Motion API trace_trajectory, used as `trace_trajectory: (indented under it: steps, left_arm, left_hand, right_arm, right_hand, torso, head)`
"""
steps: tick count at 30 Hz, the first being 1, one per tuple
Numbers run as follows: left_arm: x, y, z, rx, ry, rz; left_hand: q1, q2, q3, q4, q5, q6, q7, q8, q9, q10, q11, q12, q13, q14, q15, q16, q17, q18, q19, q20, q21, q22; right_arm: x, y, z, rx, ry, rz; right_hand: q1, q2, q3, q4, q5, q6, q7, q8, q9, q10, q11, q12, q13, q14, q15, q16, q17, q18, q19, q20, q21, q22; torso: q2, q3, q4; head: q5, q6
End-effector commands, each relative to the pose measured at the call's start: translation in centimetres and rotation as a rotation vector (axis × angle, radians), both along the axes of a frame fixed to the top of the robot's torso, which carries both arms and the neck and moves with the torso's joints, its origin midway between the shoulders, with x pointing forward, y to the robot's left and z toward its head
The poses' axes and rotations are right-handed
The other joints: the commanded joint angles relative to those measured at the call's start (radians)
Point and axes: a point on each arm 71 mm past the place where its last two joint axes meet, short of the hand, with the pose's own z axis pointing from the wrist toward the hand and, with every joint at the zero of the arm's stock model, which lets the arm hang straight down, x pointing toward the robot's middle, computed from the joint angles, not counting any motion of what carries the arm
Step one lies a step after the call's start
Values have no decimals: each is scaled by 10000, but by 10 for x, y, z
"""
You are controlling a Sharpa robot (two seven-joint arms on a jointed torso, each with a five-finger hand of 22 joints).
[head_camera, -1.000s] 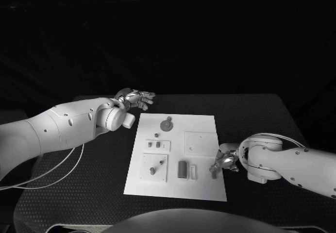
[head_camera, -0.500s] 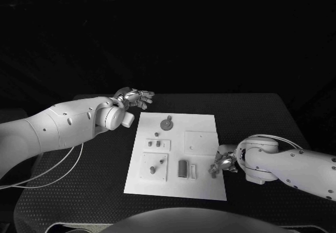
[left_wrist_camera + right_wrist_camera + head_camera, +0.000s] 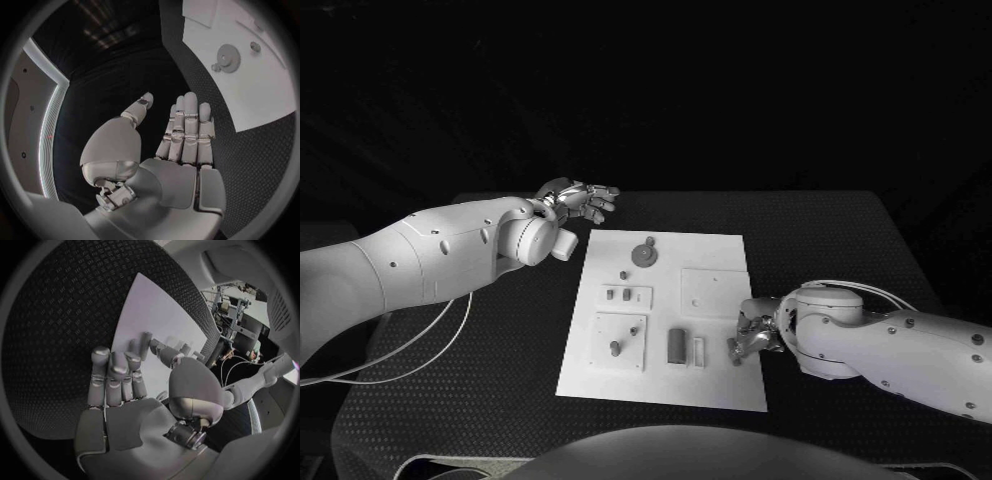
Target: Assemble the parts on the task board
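White task board (image 3: 718,385) lies mid-table, its parts (image 3: 676,347) seated; the right hand (image 3: 751,335) hovers at its right edge, holding a small dark cylinder. It should descend slowly (left hand (image 3: 578,203) idles released).

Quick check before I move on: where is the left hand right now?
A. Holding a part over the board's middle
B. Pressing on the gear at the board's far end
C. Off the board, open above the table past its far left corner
C: in the head view the left hand hangs with fingers apart, holding nothing, beyond the far left corner of the task board; the gear lies untouched.
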Motion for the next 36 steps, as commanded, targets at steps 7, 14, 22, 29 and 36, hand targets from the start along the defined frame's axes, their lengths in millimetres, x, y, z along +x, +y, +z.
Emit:
trace_trajectory:
  steps: [7, 14, 22, 29, 36]
  left_arm:
    - [-1, -2, 1, -6, -32, -215]
    - [-1, -1, 1, -1, -35, -215]
    - [-1, -2, 1, -6, -32, -238]
    - [-1, -2, 1, -10, -37, -249]
    - [-1, -3, 1, 34, -11, -296]
  left_hand:
    - [-45, 16, -2, 44, -58, -49, -13, 39, -17, -66, -15, 10, -4, 32, 43, -47, 21, -6, -43, -303, -73, 16]
    - [-46, 17, -4, 45, -59, -47, -14, 42, -18, -63, -16, 11, -3, 34, 42, -46, 26, -7, -49, -302, -77, 19]
    - [-46, 18, -4, 45, -59, -48, -15, 45, -21, -62, -17, 12, -2, 44, 39, -39, 34, -8, -52, -303, -80, 24]
    - [-41, 21, -3, 44, -57, -49, -15, 48, -24, -61, -20, 13, -1, 60, 34, -27, 45, -9, -54, -305, -82, 29]
    - [-6, 25, 9, 23, -39, -54, -16, 53, -30, -63, -24, 13, 0, 77, 28, -14, 63, -7, -52, -311, -84, 42]
  right_arm:
    - [-12, 8, -11, -1276, -1236, 1666]
    - [-12, 9, -11, -1162, -1324, 1641]
    - [-12, 11, -11, -955, -1284, 1704]
    - [-14, 13, -12, -350, -921, 1458]
    - [-13, 11, -11, 1771, -300, -540]
  right_hand:
    - [576, -25, 379, -647, 64, 50, 22, -465, -703, -28, 71, 52, -50, -36, 36, 7, -43, 224, -67, 72, 15, -52]
    - [786, 83, 599, -877, 131, 27, 69, -619, -913, 10, 115, 61, -82, -7, 77, 6, -55, 224, -52, 116, 35, -93]
    - [720, 171, 761, -858, 261, -22, 130, -771, -1156, 22, 175, 51, -125, -5, 133, -15, -72, 224, -58, 171, 42, -140]
    - [651, 698, 1295, -594, 105, 181, 113, -786, -1407, 118, 164, 65, -183, 11, 140, -15, -81, 224, -102, 194, 65, -176]
    - [436, 1058, 1803, -707, 269, 385, 67, -743, -1595, 214, 122, 77, -233, 65, 104, 2, -92, 224, -84, 212, 143, -189]
  torso:
    - [-2, -6, -13]
    - [-3, -13, 1]
    - [0, -8, 16]
    - [-1, -5, 11]
    - [-3, -2, 7]
  head:
    - [2, -41]
    - [-26, -42]
    - [-41, -36]
    - [-24, -35]
    - [2, 15]
